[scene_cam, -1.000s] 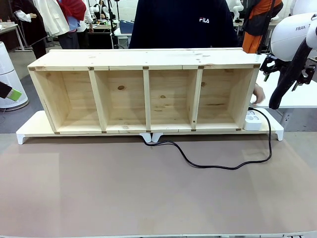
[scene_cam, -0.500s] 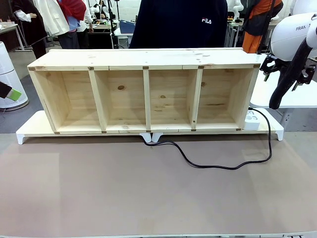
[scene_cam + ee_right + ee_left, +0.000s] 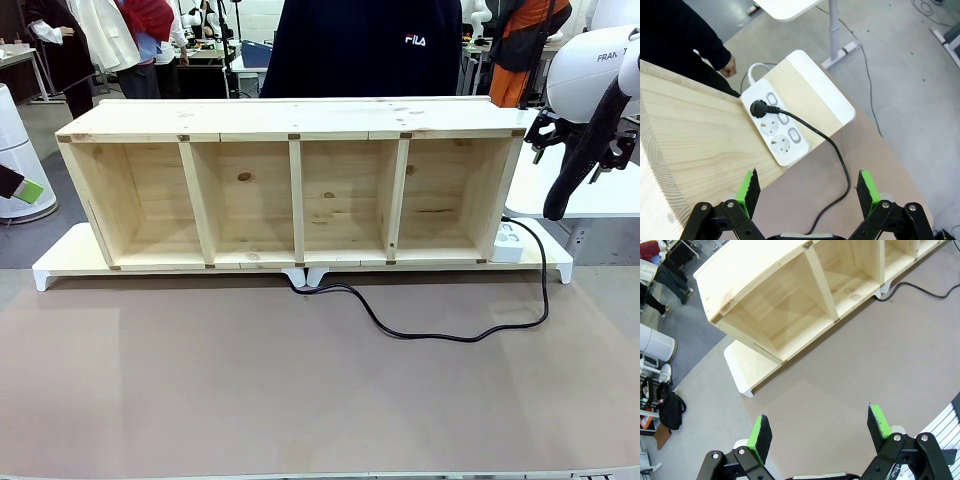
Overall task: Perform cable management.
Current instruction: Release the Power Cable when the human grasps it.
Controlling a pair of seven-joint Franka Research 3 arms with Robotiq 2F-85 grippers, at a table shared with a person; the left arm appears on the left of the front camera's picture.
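A thin black cable snakes over the brown table mat from under the wooden shelf to a white power strip at the shelf's right end. Its round black plug sits in the strip's top socket. The cable trails down toward my right gripper, which hangs open high above it. My left gripper is open above bare mat, and the cable's end shows far off by the shelf.
The shelf lies on a white-edged riser board. A person in a dark top stands behind it, one hand near the strip. My right arm hangs at the far right. A white table stands beside it.
The person's hand, seen by the shelf's right end a second ago, has drawn back out of the front view. The cable and both arms stay put.
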